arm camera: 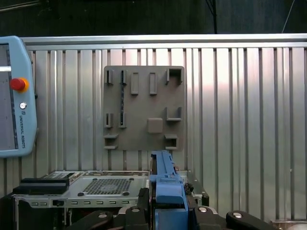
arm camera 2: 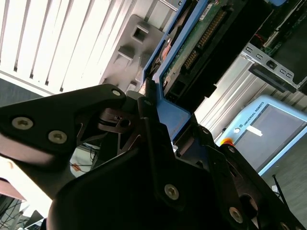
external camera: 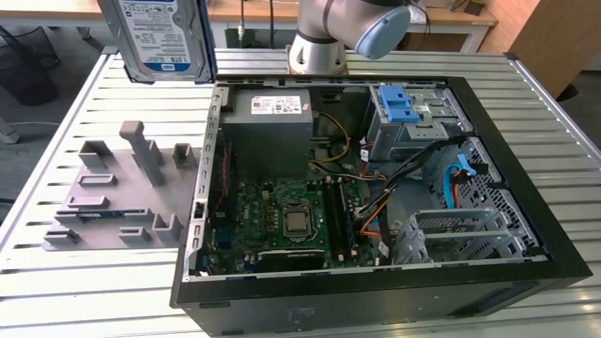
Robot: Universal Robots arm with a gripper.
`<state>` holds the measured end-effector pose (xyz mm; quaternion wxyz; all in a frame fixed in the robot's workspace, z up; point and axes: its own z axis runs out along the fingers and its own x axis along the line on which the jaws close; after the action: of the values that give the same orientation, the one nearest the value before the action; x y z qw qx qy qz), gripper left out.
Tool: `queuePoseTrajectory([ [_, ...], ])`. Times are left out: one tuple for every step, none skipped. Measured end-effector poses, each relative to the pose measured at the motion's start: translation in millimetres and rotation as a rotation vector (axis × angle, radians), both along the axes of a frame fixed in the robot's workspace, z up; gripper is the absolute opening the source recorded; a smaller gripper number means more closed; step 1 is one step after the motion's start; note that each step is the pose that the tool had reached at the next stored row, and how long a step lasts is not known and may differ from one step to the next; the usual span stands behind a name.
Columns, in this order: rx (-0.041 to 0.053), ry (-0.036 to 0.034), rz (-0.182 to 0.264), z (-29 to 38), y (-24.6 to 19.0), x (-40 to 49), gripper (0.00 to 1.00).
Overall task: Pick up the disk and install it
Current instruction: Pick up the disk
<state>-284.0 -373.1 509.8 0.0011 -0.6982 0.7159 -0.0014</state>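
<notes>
Silver and flat, the rectangular disk in its blue plastic carrier bracket hangs high above the slatted metal desk, clamped by the black pincer. Picking up looks done; installing it into the open black computer case remains.

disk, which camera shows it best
The exterior view: the disk is held up in the air with its labelled face turned to that camera. The second wrist view shows its circuit-board side from close up. The first wrist view sees it edge-on, clamped in the pincer.
</notes>
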Motion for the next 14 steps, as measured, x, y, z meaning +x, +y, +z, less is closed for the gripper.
queuePoseTrajectory([
  [0.0001, -0.0001, 0.0, -0.1, -0.5, 0.8, 0.36],
  [0.0, 0.0, 0.0, -0.1, -0.9, 1.1, 0.36],
  [0.0001, -0.0001, 0.0, -0.3, -1.4, 1.4, 0.36],
  [0.0, 0.0001, 0.0, -0.3, -2.1, 1.6, 0.36],
  [0.0, 0.0, 0.0, -0.3, -3.1, 1.7, 0.36],
  [0.0, 0.0, 0.0, -0.4, -4.3, 1.7, 0.36],
  [0.0, 0.0, 0.0, -0.5, -5.7, 1.7, 0.36],
  [0.0, 0.0, 0.0, -0.5, -7.2, 1.7, 0.36],
  [0.0, 0.0, 0.0, -0.5, -8.6, 1.7, 0.36],
  [0.0, 0.0001, 0.0, -0.5, -10.1, 1.7, 0.36],
  [0.0, 0.0, 0.0, -0.6, -11.6, 1.7, 0.36],
  [0.0, -0.0001, 0.0, -0.6, -12.9, 1.7, 0.36],
  [0.0, 0.0, 0.0, -0.6, -14.0, 1.7, 0.36],
  [-0.0001, 0.0, 0.0, -0.6, -14.8, 1.7, 0.36],
])
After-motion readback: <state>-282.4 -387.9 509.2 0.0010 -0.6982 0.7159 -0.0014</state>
